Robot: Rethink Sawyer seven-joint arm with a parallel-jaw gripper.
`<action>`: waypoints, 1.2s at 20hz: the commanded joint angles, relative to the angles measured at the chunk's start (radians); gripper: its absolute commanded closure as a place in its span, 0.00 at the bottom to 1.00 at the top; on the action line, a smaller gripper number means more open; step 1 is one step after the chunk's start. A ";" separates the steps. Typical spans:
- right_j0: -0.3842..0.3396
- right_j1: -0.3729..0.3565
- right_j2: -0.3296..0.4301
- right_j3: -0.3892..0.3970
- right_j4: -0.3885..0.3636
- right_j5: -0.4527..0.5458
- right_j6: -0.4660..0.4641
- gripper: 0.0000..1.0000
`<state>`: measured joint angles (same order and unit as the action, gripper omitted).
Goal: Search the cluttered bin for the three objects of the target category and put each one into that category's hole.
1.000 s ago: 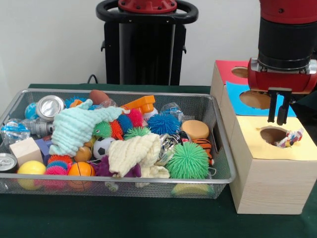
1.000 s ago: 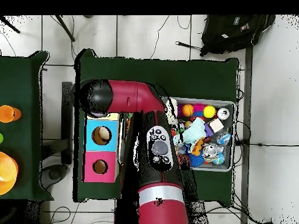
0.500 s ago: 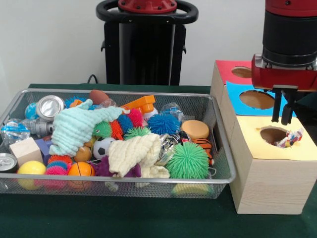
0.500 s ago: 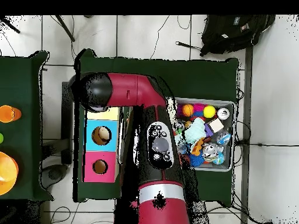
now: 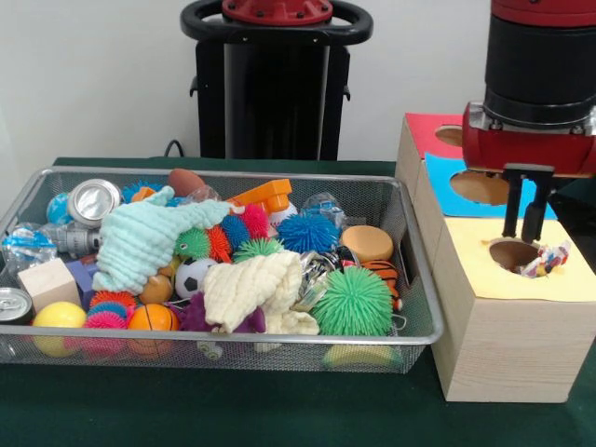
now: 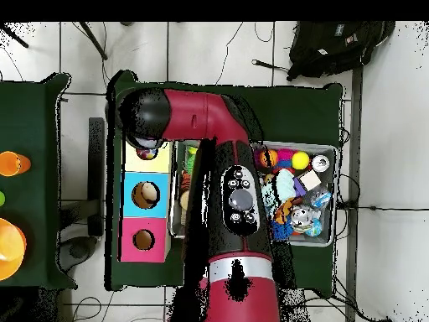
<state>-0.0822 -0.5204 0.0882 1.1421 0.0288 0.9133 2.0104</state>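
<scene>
Above the yellow-topped wooden box (image 5: 517,307), the red and black arm (image 5: 540,65) is hanging down from the top of the front view, its claw (image 5: 523,235) poised just over the round hole (image 5: 513,253) with its two dark fingers standing close together and nothing between them. Across the dark green surface (image 5: 233,410), the wide wire-mesh bin (image 5: 223,354) is sitting just beside the box, heaped with spiky balls, cans and toys. Among the clutter, a mint-green cloth (image 5: 140,237) is lying toward the far side, and a cream cloth (image 5: 256,289) is resting nearer the front rim, beside a green spiky ball (image 5: 354,303). At the hole's edge, a polka-dot cloth (image 5: 545,261) is bunching up, partly over the rim. Behind the yellow box, a blue-topped box (image 5: 447,182) and a red-topped box (image 5: 424,130) are lining up toward the wall.
</scene>
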 commanded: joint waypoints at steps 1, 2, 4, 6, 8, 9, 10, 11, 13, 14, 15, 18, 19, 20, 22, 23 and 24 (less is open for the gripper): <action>-0.072 0.035 0.052 -0.020 -0.042 0.111 -0.085 1.00; -0.077 0.036 0.053 -0.033 -0.041 0.128 -0.087 1.00; -0.087 0.042 0.061 -0.051 -0.037 0.148 -0.090 1.00; -0.092 0.046 0.063 -0.066 -0.037 0.165 -0.088 1.00; -0.095 0.045 0.063 -0.074 -0.040 0.176 -0.088 1.00; -0.098 0.048 0.065 -0.076 -0.040 0.176 -0.089 1.00; -0.107 0.062 0.068 -0.092 -0.042 0.176 -0.093 1.00; -0.111 0.066 0.069 -0.097 -0.044 0.178 -0.097 1.00; -0.115 0.083 0.072 -0.145 -0.048 0.221 -0.102 1.00; -0.114 0.087 0.071 -0.168 -0.050 0.245 -0.102 1.00; -0.116 0.089 0.073 -0.174 -0.049 0.252 -0.101 1.00; -0.125 0.112 0.079 -0.202 -0.050 0.257 -0.111 1.00; -0.128 0.116 0.080 -0.201 -0.051 0.252 -0.114 1.00; -0.131 0.121 0.077 -0.215 -0.057 0.259 -0.120 1.00; -0.137 0.131 0.078 -0.231 -0.059 0.271 -0.129 1.00; -0.138 0.130 0.078 -0.228 -0.059 0.267 -0.130 1.00; -0.139 0.132 0.080 -0.221 -0.054 0.254 -0.123 1.00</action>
<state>-0.1828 -0.4425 0.0882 0.9372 0.0109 1.0746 2.0104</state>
